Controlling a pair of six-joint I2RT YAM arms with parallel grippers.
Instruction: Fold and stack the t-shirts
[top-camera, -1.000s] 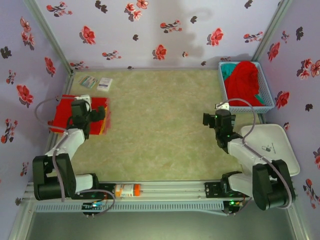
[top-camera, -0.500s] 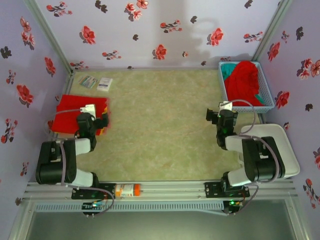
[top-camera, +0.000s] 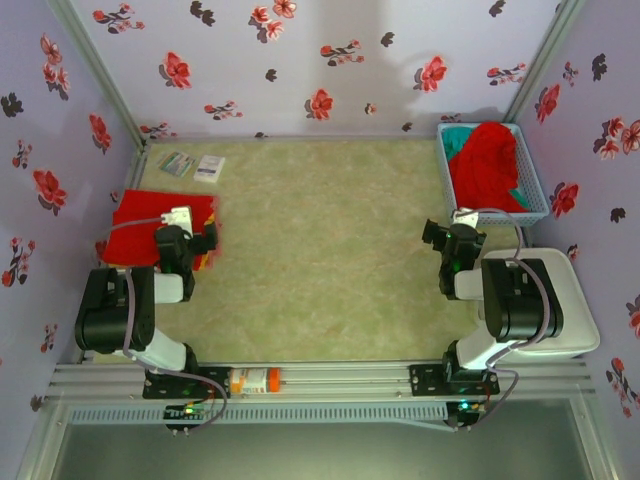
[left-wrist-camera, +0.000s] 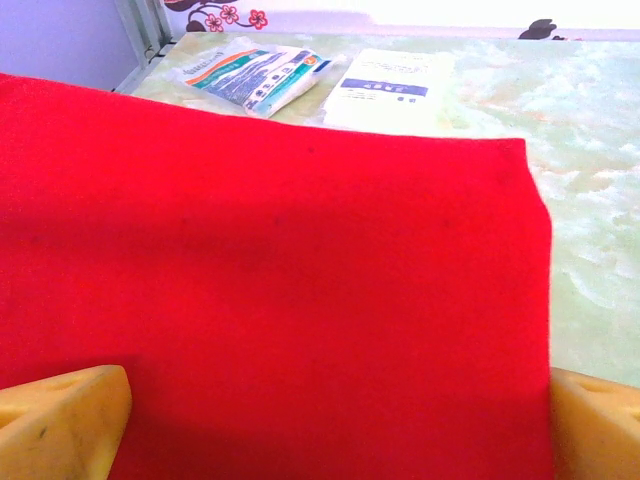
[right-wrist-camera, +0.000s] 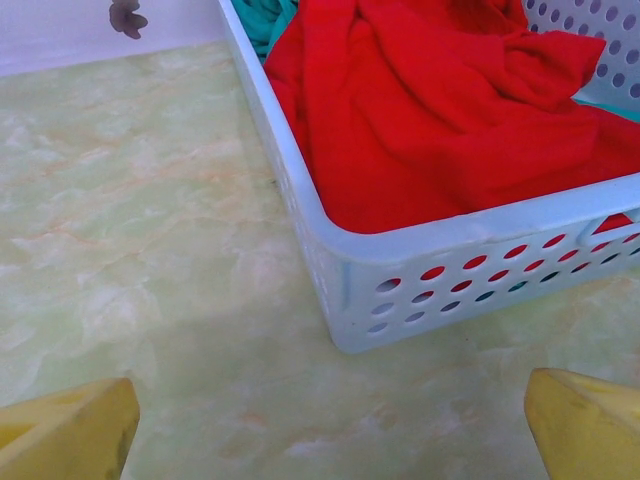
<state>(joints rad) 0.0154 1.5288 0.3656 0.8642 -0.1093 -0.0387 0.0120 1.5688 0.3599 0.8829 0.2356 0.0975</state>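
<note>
A folded red t-shirt stack (top-camera: 145, 222) lies flat at the table's left edge. My left gripper (top-camera: 183, 238) hovers open over its near part, and the red cloth (left-wrist-camera: 300, 260) spreads between the yellow fingertips (left-wrist-camera: 60, 420) without being gripped. A blue mesh basket (top-camera: 535, 195) at the back right holds a crumpled red t-shirt (right-wrist-camera: 440, 120) and a teal t-shirt (right-wrist-camera: 265, 20). My right gripper (top-camera: 452, 238) stands open over bare table just short of the basket corner (right-wrist-camera: 345, 300). The orange-yellow shirt peeks out from under the right side of the red stack.
Two flat packets (left-wrist-camera: 255, 70) (left-wrist-camera: 390, 85) lie on the table beyond the red stack. A white tray (top-camera: 565, 300) sits at the right edge by the right arm. Flowered walls close in the left, back and right sides.
Both arms have lowered their grippers. The left gripper came almost straight down over the red stack. The right gripper shifted slightly right, toward the basket.
</note>
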